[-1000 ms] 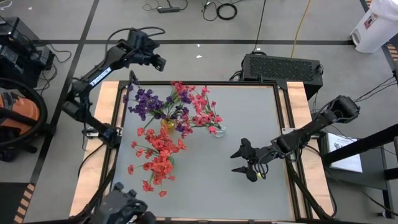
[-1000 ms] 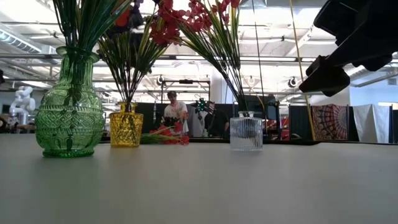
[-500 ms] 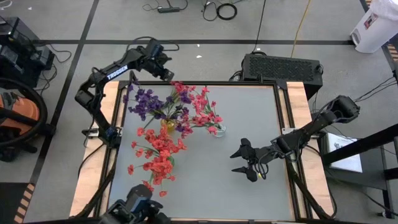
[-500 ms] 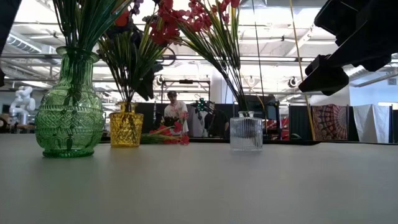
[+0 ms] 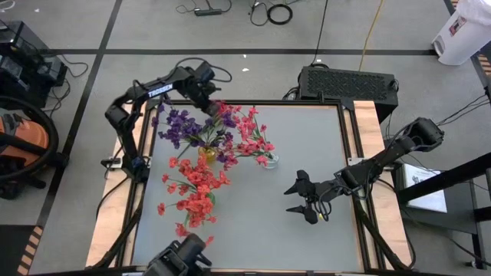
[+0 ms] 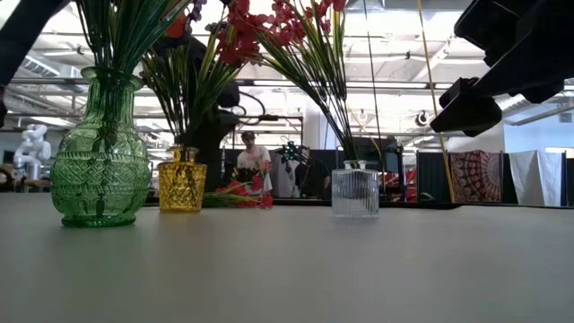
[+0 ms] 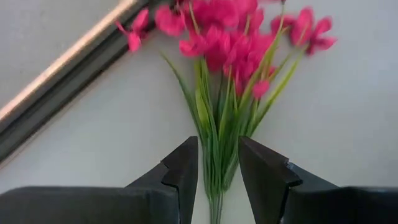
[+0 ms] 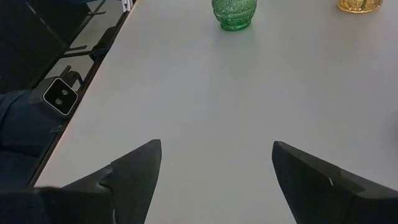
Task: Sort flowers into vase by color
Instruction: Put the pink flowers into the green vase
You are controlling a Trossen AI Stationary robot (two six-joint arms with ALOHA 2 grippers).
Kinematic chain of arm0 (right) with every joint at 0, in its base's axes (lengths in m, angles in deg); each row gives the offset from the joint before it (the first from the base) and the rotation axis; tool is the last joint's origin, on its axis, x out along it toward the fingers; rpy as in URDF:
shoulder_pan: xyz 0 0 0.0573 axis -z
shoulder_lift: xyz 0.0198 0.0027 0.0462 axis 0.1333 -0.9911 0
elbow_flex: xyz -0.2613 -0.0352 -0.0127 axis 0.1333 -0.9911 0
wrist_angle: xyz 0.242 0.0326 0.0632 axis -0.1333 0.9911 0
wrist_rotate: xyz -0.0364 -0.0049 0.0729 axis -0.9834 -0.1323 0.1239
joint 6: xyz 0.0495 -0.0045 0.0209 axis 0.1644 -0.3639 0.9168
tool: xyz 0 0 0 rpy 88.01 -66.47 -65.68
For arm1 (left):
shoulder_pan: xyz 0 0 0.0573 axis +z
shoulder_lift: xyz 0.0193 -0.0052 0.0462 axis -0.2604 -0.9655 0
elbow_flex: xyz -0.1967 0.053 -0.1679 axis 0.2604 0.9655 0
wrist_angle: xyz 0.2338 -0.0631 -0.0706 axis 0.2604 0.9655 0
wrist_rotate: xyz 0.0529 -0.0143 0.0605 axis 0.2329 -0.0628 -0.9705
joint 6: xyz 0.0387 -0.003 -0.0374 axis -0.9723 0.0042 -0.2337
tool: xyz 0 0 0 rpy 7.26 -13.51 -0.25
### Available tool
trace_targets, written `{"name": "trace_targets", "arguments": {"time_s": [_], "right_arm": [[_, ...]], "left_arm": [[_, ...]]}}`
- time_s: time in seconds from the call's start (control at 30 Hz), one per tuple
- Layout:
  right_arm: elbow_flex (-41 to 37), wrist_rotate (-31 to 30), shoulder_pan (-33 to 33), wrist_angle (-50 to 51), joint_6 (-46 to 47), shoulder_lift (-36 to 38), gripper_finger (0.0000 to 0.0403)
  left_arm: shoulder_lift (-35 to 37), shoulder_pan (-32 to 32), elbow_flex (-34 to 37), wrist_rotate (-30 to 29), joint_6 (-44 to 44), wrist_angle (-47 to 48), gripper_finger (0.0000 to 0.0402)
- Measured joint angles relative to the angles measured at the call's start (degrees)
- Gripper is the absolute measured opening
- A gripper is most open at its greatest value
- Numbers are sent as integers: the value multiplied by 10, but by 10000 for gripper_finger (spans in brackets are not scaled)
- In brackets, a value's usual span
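While my left claw (image 7: 214, 167) hangs part-open astride the pink sprig's stems (image 7: 217, 134) on the counter (image 7: 93, 137), I'd descend straight, pinching low; right claw (image 8: 214, 165) waits agape.

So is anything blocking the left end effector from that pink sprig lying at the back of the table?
Nothing visible does. In the left wrist view the left end effector is open with the pink sprig's green stems already running between its fingers, over bare table.

Left gripper (image 7: 217, 167) and right gripper (image 8: 214, 168), jaws apart.
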Motion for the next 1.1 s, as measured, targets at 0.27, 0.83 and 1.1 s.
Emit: {"name": "trace_targets", "arguments": {"time_s": [0.27,0.83,1.1], "right_arm": [[0,1,0,0,0,0,299],[0,1,-10,0,2,0,299],[0,1,-30,0,5,0,299]], "left_arm": [[-15,-21,2,-27,-1,10,121],[-14,-96,19,-118,26,-11,121],[-14,-113,76,-183,24,-39,121]]}}
